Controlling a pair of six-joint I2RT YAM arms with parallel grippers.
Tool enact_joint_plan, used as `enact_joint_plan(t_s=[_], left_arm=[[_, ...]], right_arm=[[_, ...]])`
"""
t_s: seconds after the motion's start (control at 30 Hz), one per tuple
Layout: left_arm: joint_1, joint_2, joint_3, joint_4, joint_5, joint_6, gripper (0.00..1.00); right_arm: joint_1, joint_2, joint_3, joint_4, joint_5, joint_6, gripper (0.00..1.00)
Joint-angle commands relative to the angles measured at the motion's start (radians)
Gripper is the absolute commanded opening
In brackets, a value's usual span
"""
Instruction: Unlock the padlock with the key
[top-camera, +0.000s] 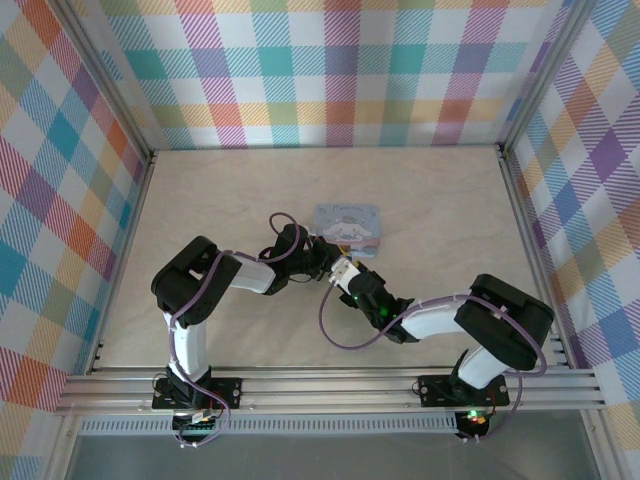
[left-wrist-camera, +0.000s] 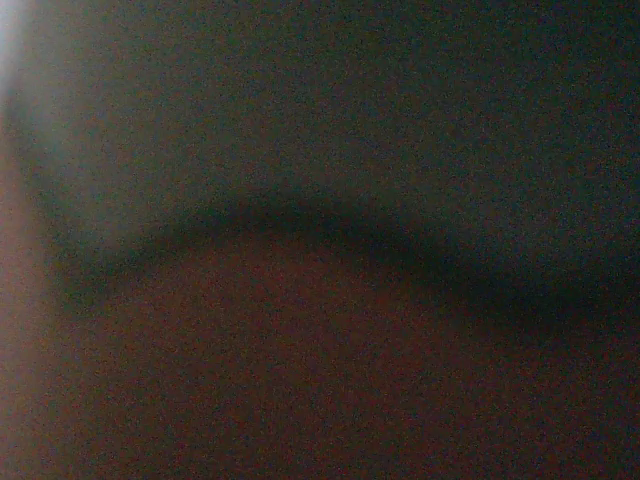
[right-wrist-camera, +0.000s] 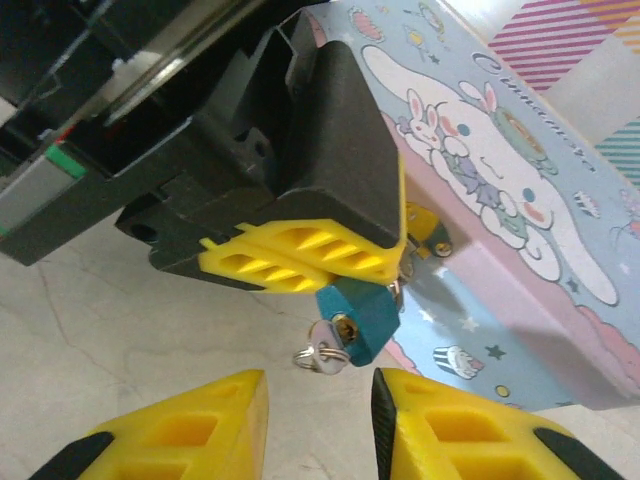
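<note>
Two arms meet on the desk (top-camera: 200, 200) at the near side of the tin (right-wrist-camera: 520, 200), the left gripper (right-wrist-camera: 340, 262) clamped on the top of the padlock (right-wrist-camera: 358, 315), the right gripper (right-wrist-camera: 320, 395) apart just near of the key (right-wrist-camera: 322, 352) in the padlock's keyhole.

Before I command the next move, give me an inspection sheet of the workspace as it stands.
Surface: pale marbled tabletop.
Job's things: blue padlock at the tin's front edge, key in its keyhole.
Clutter: cartoon-printed tin; nothing else seen.
Grippers: left claw shut on the padlock's top; right claw open, just short of the key.
Cables: purple cables loop along both arms.
Surroundings: plaid walls, aluminium rail.
</note>
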Motion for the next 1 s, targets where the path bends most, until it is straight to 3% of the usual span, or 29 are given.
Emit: enact_joint_plan(t_s=[0.0, 0.33, 0.63, 0.77, 0.97], left_arm=[[-0.021, 0.008, 0.006, -0.033, 0.015, 0.003, 0.02], [-0.022, 0.010, 0.006, -0.034, 0.018, 0.002, 0.02], [-0.022, 0.007, 0.007, -0.038, 0.017, 0.003, 0.02], [-0.022, 0.007, 0.008, -0.039, 0.019, 0.003, 0.02], [-0.021, 0.008, 0.008, -0.040, 0.018, 0.003, 0.02]], right_arm=[[0.004, 0.025, 0.033, 0.057, 0.033, -0.058, 0.33], [0.004, 0.082, 0.060, 0.081, 0.035, -0.059, 0.22], [0.004, 0.097, 0.070, 0.077, 0.033, -0.012, 0.00], [-0.006, 0.071, 0.058, 0.065, 0.028, 0.089, 0.00], [-0.054, 0.021, 0.025, 0.044, -0.057, 0.390, 0.00]])
